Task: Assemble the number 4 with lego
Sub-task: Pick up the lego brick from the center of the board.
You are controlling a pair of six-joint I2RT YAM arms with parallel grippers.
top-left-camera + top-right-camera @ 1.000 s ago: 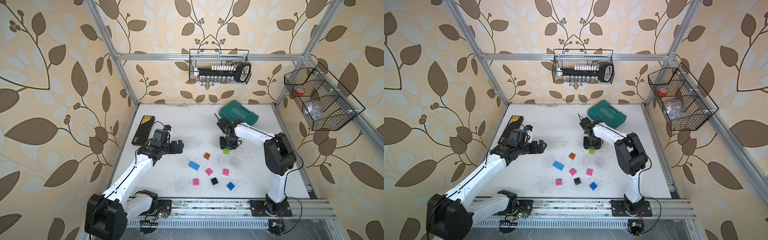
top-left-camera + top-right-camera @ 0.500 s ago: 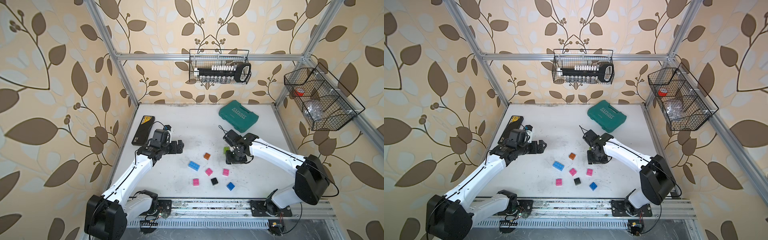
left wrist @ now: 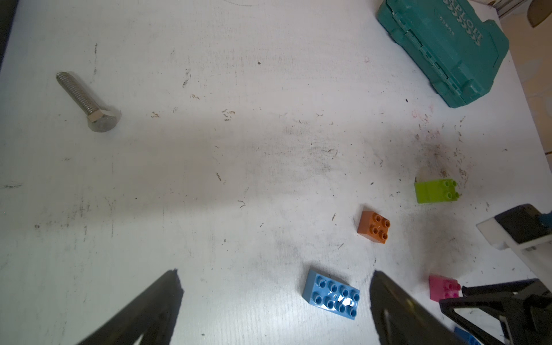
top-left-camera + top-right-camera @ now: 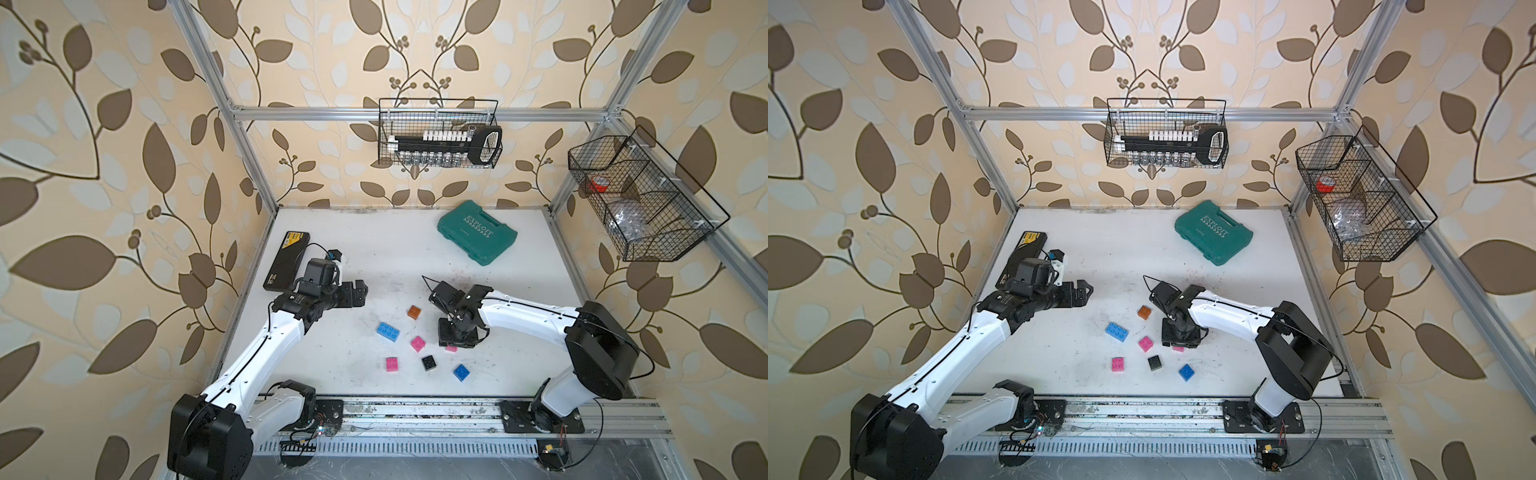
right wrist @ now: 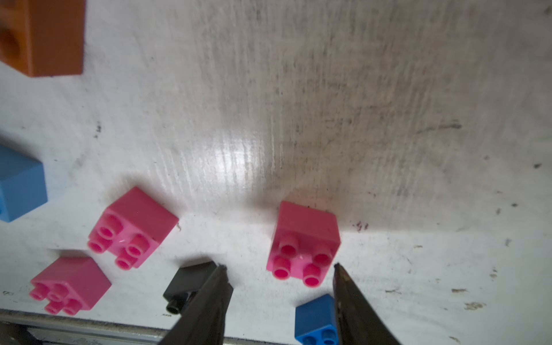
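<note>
Toward the front edge of the desk (image 4: 374,249), straddling one pink brick (image 5: 303,243) with the right gripper (image 5: 279,270) part-open, not yet pinching, seemingly lined up for a pick, with other lego (image 4: 388,331) loose alongside, none joined. Reaching with elbow bent, wrist tilted to the right; holding the left gripper (image 4: 358,293) wide open, empty, toward the left edge.

L arm (image 4: 266,345), R arm (image 4: 528,316): white links, blk joints, blk cables.

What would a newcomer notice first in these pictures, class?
An orange brick, a long blue brick and a black brick lie scattered on the white table. The right end effector hangs open over a pink brick, and a teal tool case sits at the back.
</note>
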